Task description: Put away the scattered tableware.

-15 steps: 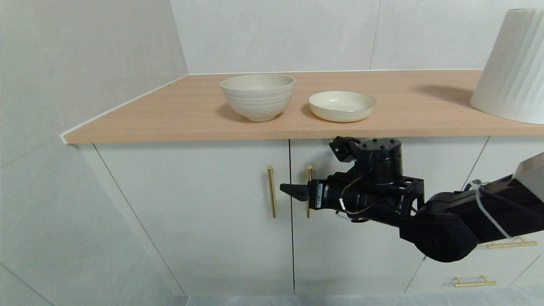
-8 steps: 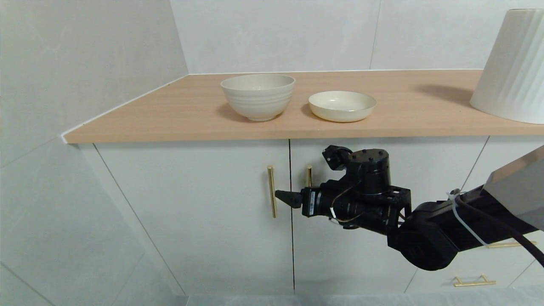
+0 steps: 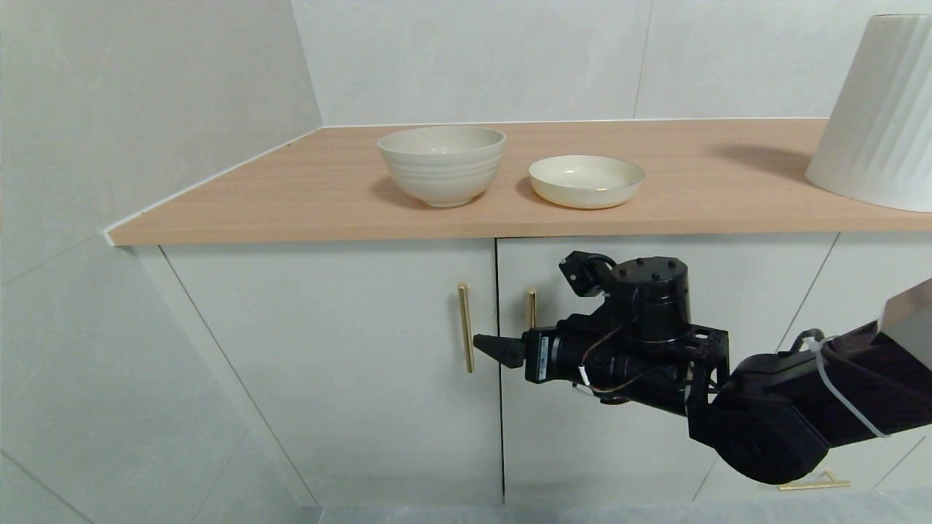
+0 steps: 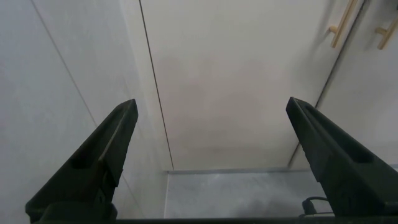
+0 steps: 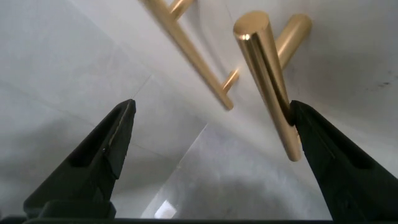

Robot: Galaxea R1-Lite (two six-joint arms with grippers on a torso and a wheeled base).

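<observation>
A deep cream bowl (image 3: 442,164) and a shallow cream dish (image 3: 586,180) stand side by side on the wooden counter (image 3: 291,207). Below the counter my right gripper (image 3: 489,346) hangs in front of the two cabinet doors, at the seam between them. It is open in the right wrist view (image 5: 211,109). The right door's gold handle (image 5: 267,81) lies in the gap, close to one finger and not clamped. The left door's gold handle (image 3: 464,327) is just beyond the fingertip. My left gripper (image 4: 211,109) is open with nothing in it, facing a lower cabinet panel and the floor.
A tall white ribbed lampshade (image 3: 881,116) stands on the counter's right end. Tiled walls close off the left side and the back. A small gold drawer handle (image 3: 808,482) shows low on the right, beneath my right arm.
My right gripper swung a little left, then came back right, ending slightly lower in front of the door handles. Bowl and dish have not moved.
</observation>
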